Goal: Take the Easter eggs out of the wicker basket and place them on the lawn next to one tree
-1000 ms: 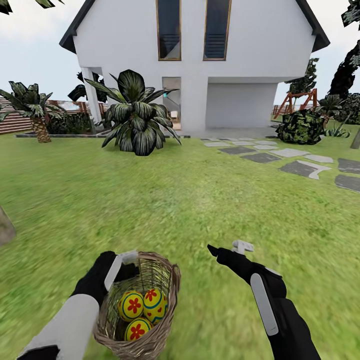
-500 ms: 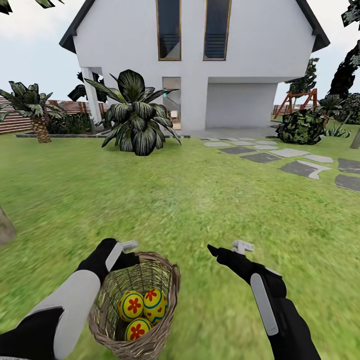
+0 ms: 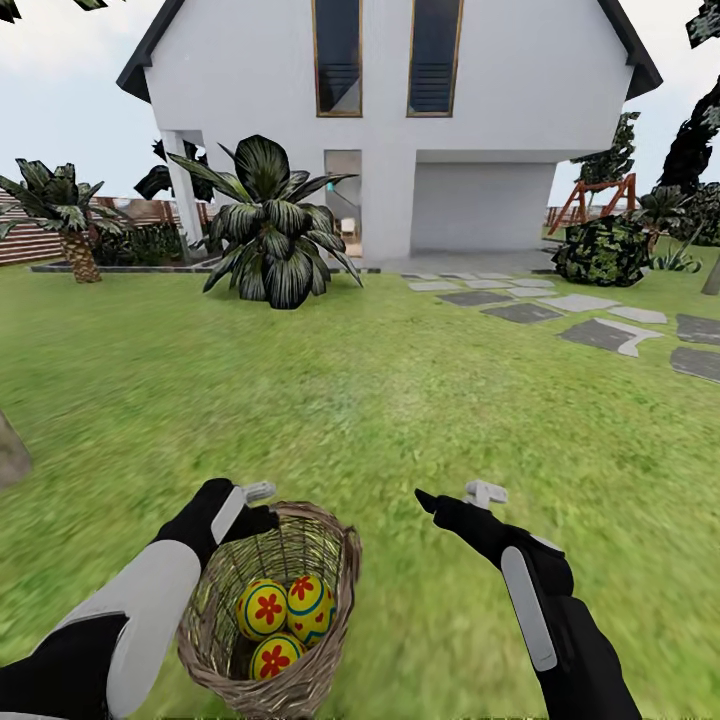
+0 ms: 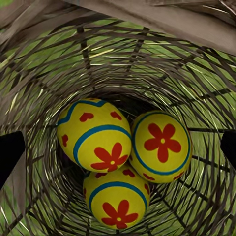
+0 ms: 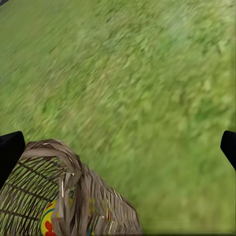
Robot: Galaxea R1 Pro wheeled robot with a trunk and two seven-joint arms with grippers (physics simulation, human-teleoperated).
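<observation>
**Basket and arms unchanged; my head tips slightly**

Head view: the house and shrubs sit a touch higher than half a second ago, so my camera moved, not the things. My left pincer stays at the far rim of the wicker basket on the lawn; I cannot tell how wide it gapes. My right pincer hovers open and empty beside the basket.

Left wrist view: the three Easter eggs lie touching in the basket's bottom.

Right wrist view: basket rim and grass, fingertips spread.
</observation>
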